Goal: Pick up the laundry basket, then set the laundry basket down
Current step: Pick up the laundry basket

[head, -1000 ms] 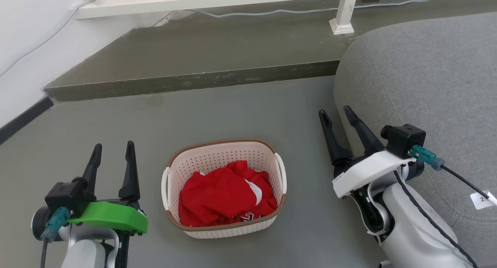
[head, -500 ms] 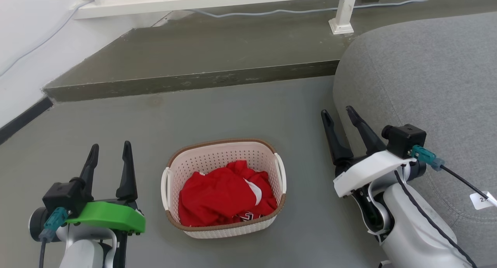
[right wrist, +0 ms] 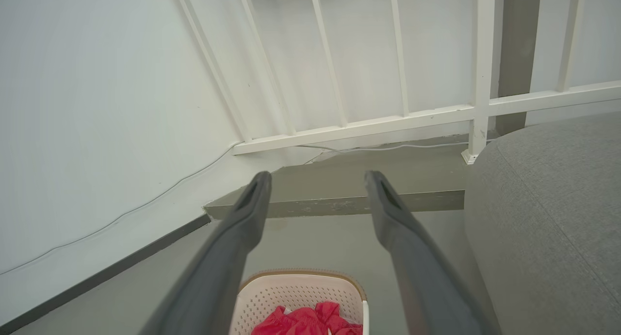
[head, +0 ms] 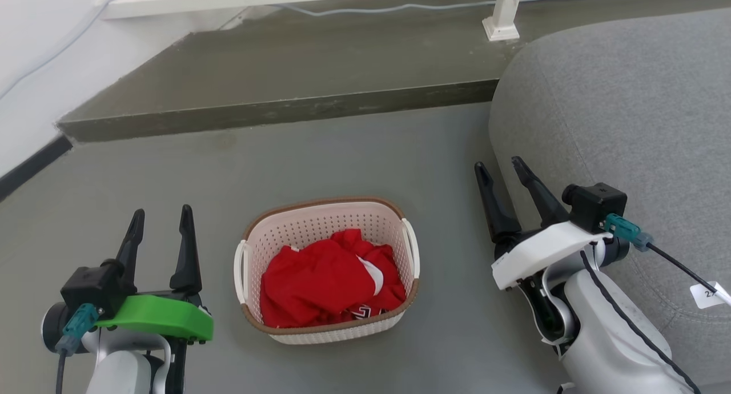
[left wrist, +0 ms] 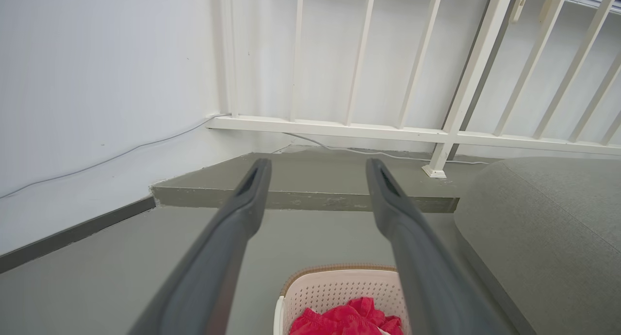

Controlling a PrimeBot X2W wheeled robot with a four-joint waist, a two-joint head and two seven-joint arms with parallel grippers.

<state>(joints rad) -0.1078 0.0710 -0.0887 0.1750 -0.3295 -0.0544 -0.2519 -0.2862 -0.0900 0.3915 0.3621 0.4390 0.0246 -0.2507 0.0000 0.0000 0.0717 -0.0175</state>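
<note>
the laundry basket sits upright on the grey floor. it is a small cream plastic tub with rounded corners, perforated walls and a brown woven-look rim. a white handle curves off each short side. crumpled red clothing with a white patch lies heaped inside it.

Home; grey sofa, railing, laundry basket
</note>
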